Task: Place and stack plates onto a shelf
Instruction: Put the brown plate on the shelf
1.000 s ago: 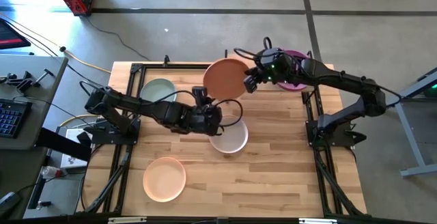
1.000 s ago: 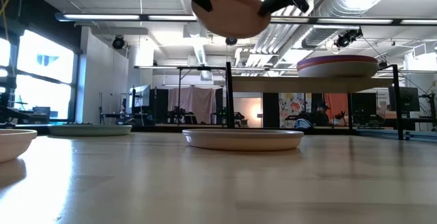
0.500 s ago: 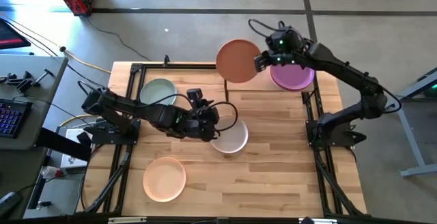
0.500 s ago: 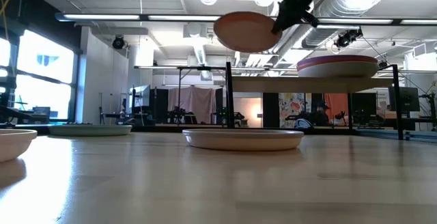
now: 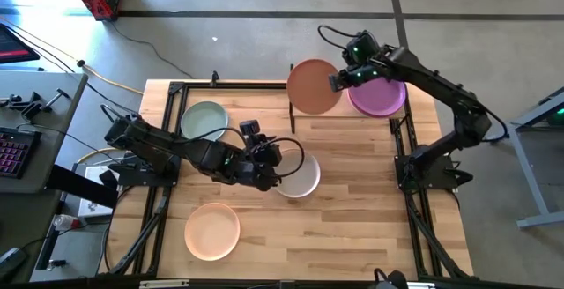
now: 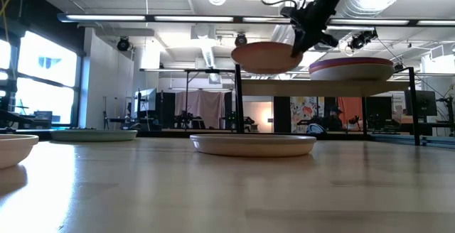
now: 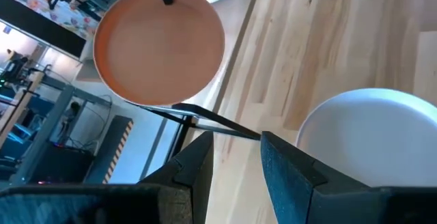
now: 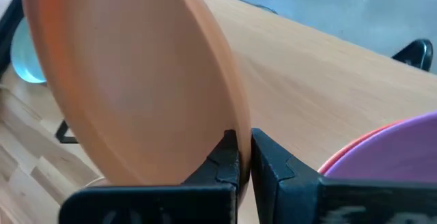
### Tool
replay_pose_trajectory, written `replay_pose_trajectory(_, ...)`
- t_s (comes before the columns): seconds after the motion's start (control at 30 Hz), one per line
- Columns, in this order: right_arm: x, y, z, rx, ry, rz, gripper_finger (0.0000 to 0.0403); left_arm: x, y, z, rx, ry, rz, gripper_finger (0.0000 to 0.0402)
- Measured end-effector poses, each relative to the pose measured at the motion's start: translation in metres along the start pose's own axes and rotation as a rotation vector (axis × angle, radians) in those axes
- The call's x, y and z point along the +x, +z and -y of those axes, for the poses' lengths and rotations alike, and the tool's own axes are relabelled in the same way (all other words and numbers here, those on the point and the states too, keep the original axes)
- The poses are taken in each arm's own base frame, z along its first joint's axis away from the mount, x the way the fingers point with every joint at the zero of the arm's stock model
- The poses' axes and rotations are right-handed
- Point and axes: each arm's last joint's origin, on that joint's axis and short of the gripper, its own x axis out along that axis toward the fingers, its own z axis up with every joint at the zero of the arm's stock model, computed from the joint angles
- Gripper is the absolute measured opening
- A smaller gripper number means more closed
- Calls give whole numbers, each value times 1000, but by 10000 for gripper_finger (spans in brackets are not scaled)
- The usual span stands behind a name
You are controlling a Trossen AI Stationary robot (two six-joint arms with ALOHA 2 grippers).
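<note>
The right gripper (image 5: pixel 335 81) is clenched on the rim of the terracotta plate (image 5: pixel 314 86), holding it in the air above the left half of the shelf (image 6: pixel 323 87), just beside the purple plate (image 5: pixel 379 96) that tops a stack there; what lies under it seems reddish, though the edge is hard to read. The left gripper (image 5: pixel 265 160) hangs with its jaws released near the white plate (image 5: pixel 298 178) on the table (image 5: pixel 352 201). A sage green plate (image 5: pixel 204 118) and a pale peach plate (image 5: pixel 211 230) lie well apart on the tabletop.
</note>
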Motion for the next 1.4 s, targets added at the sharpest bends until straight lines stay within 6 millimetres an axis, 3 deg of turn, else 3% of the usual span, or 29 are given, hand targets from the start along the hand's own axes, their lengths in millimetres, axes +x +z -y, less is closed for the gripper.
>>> replay_pose_trajectory(0.43, 3, 2, 17, 59, -78, -33, 0, 0, 0, 1, 1, -25, -3, 110)
replay_pose_trajectory(0.73, 14, 3, 18, 61, -91, -63, 0, 0, 0, 1, 2, -25, -4, 111)
replay_pose_trajectory(1.4, 14, 3, 19, 3, -118, -55, 0, 0, 0, 1, 2, -25, -4, 111)
